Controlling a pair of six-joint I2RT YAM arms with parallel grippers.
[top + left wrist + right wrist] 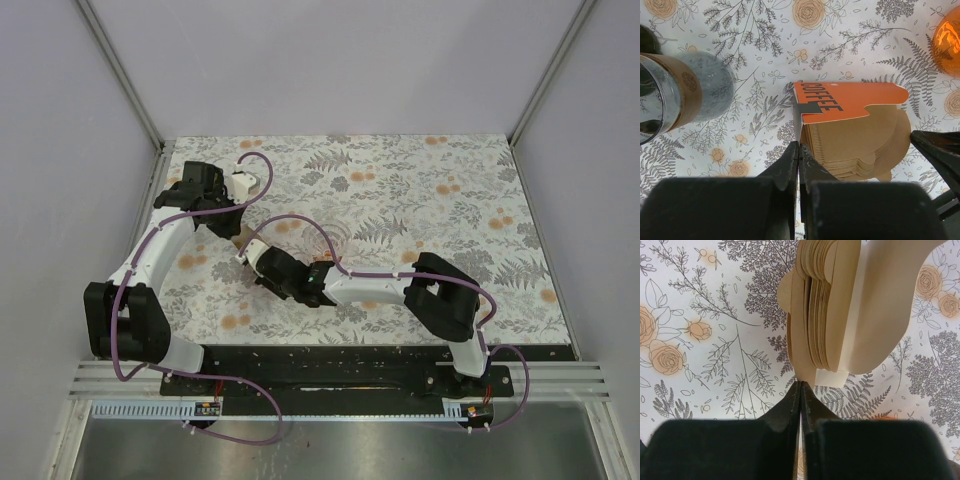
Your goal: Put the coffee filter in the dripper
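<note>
**A:** What is the right tool doing?

**B:** Its fingers are pressed together, with the tips touching the near edge of the outermost sheet in the stack of filters. I cannot tell whether a sheet is caught between them. The left tool is pressed together too, at the near corner of the orange box.

**A:** How will a filter handle?

**B:** I'd judge it very light. It is thin, limp paper that creases or tears easily and tends to cling to its neighbours. Take a single sheet by its free edge and peel it off gently.

**A:** Which way does it lie?

**B:** The stack sits in the box, which the left tool holds above the flowered tabletop. From the right wrist the sheets show edge-on, with their long axis running straight away from the tool. From the left wrist their rounded edges point toward the right of that view.

**A:** And the dripper?

**B:** It is probably the glass vessel with a brown band, which stands near the box but not touching it.
</note>
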